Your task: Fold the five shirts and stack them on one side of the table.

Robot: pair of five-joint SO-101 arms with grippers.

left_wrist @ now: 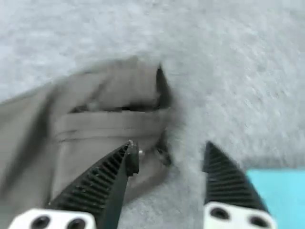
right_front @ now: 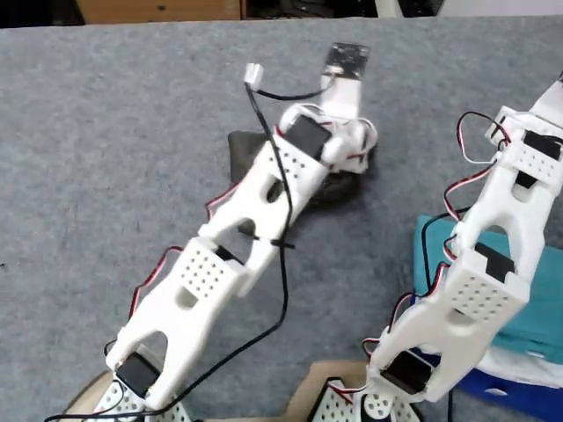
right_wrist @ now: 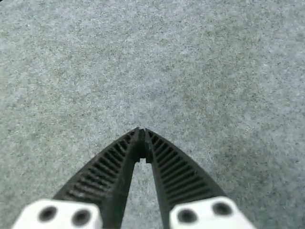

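A small dark grey shirt lies bunched in the middle of the grey table, mostly under the left arm. In the left wrist view the grey shirt sits just ahead of my left gripper, whose fingers are open above the cloth's edge, nothing between them. A teal shirt lies at the right side on a stack over white and blue cloth; its teal corner is beside the left gripper. My right gripper hovers shut over bare carpet.
The grey carpet-like table top stretches wide to the left and back. A short wooden piece shows beyond the far side, at the left. Red and black cables hang along the arms. The right arm stands over the stack.
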